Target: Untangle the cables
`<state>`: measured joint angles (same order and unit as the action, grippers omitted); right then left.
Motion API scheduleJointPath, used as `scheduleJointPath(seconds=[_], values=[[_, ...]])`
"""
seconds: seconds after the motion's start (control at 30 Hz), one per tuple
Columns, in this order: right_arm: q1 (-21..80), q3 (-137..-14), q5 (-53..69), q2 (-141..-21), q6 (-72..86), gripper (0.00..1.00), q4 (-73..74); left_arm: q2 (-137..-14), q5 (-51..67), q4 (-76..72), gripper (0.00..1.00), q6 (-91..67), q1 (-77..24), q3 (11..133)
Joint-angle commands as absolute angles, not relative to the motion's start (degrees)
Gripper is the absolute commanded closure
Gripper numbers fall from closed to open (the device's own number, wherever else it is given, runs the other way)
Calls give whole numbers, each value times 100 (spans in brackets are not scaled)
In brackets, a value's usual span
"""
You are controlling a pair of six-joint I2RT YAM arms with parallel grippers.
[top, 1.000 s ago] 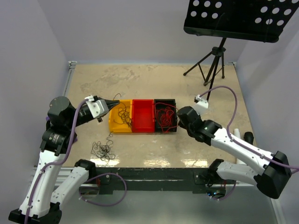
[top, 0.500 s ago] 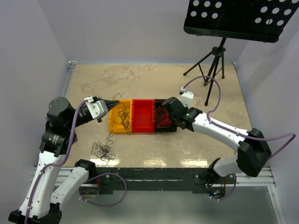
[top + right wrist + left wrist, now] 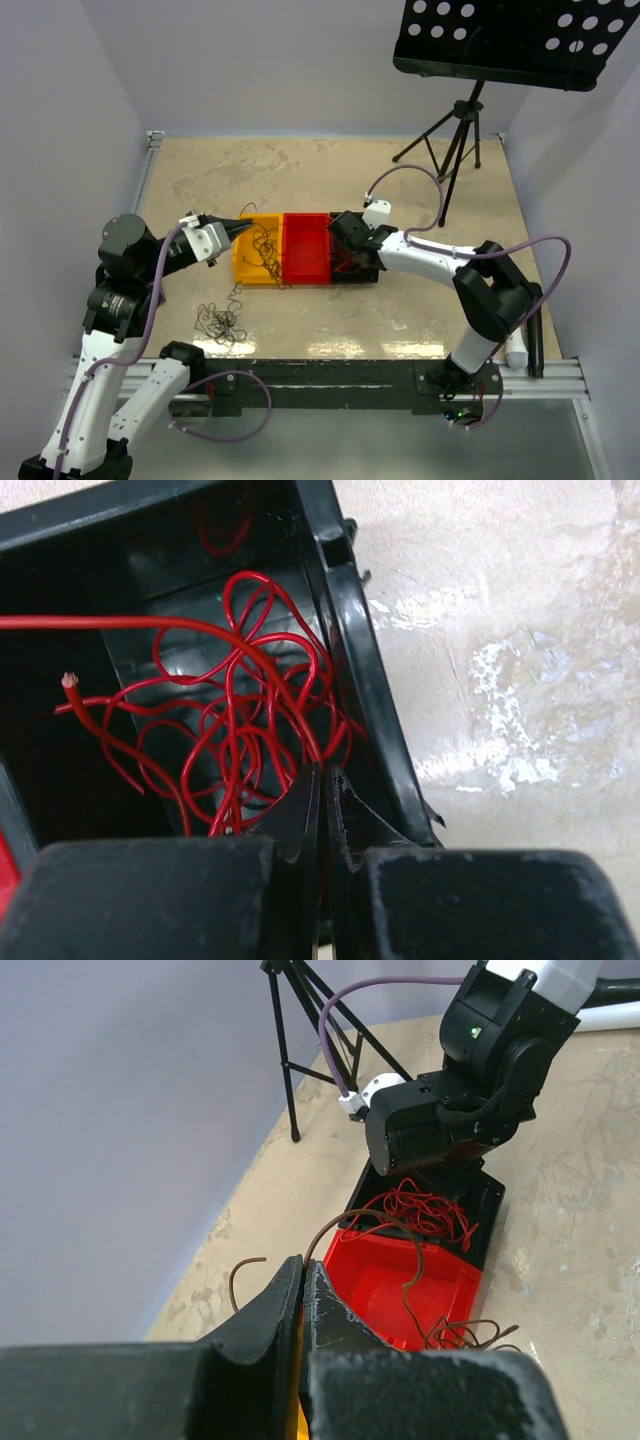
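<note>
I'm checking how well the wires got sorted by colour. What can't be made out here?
- Top view: the tips of the right gripper, hidden under its wrist over the black bin.
- Left wrist view: the yellow bin, almost wholly behind the left gripper holding a brown wire.
- Right wrist view: the red wires run off the left edge.
- Top view: the loose wires on the table, too thin to count.
</note>
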<state>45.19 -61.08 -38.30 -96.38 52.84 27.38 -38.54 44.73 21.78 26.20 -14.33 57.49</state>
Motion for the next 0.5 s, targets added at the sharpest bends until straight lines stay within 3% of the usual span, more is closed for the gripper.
scheduleJointPath(seconds=[0.0,0.3,0.37,0.47], values=[[4456,-6460,-4052,-9895,5256,100,2426,-3814,4465,2101,100,2707,-1450,5713],[4421,-6644,-4069,-10301,5221,100,2250,-3920,4465,2065,100,2505,-1450,5704],[4421,-6610,-4052,-10091,5186,96,2215,-3981,4456,2092,100,2496,-1450,5704],[4421,-6452,-3929,-9608,4879,81,1935,-4008,4456,2066,100,2487,-1450,5713]])
